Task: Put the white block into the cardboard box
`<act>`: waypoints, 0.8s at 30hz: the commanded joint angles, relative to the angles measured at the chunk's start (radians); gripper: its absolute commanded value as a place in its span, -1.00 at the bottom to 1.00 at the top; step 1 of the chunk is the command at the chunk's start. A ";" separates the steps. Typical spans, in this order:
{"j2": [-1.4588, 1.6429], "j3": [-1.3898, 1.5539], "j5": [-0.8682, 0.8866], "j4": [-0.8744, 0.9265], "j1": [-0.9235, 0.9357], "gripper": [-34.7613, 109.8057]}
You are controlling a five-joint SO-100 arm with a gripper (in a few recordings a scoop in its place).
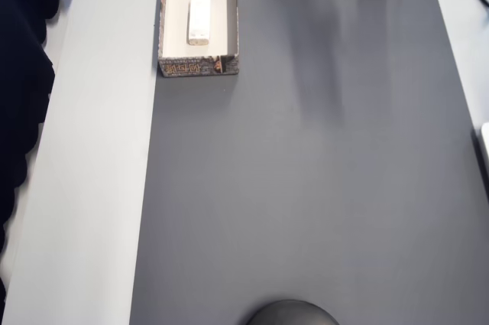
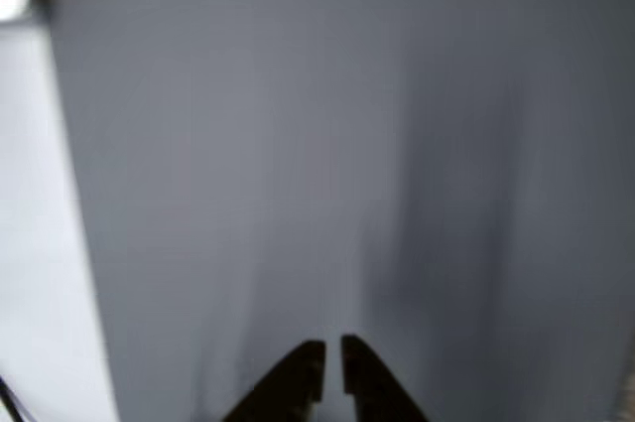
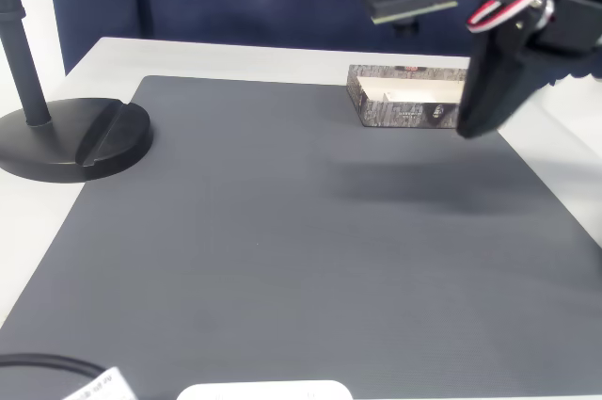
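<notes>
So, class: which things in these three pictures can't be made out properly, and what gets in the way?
- Cardboard box, fixed view: the arm hides its right end; its inside barely shows.
- Cardboard box, overhead view: top edge cuts its far end.
- Gripper, wrist view: bottom edge cuts it; the mat beneath is blurred.

white block (image 1: 199, 20) in cardboard box (image 1: 199, 67)

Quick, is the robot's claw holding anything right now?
End effector: closed, holding nothing. The white block already lies inside the cardboard box.
</notes>
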 commanded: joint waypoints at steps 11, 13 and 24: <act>0.391 0.391 -0.336 -0.143 -0.281 -0.54; 0.430 0.430 -0.336 -0.140 -0.279 -0.54; 0.759 0.752 -0.287 -0.143 -0.229 -0.54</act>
